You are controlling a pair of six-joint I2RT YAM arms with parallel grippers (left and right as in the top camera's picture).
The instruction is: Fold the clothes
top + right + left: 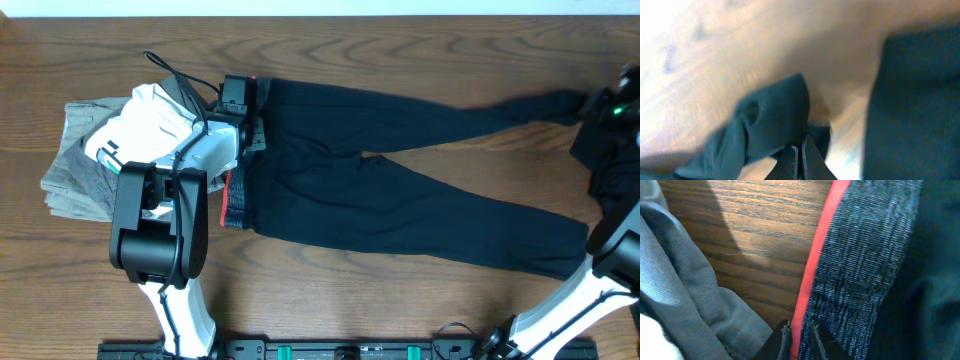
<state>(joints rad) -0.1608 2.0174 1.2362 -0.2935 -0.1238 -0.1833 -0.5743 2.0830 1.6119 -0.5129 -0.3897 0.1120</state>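
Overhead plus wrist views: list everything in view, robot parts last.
trousers: 1, black, spread across the table's middle
waistband: 1, grey with a coral edge, at the trousers' left end
grey garment: 1, grey, folded, left of the waistband
white garment: 1, white, on the grey garment
dark garment: 1, black, bunched at the right edge
table: 1, brown wood
left tool: 1, black, part open at the waistband's coral edge
right tool: 1, black, shut on the far leg's end

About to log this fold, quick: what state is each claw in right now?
Left claw: part open at the waistband edge of the trousers.
Right claw: closed on a leg end.
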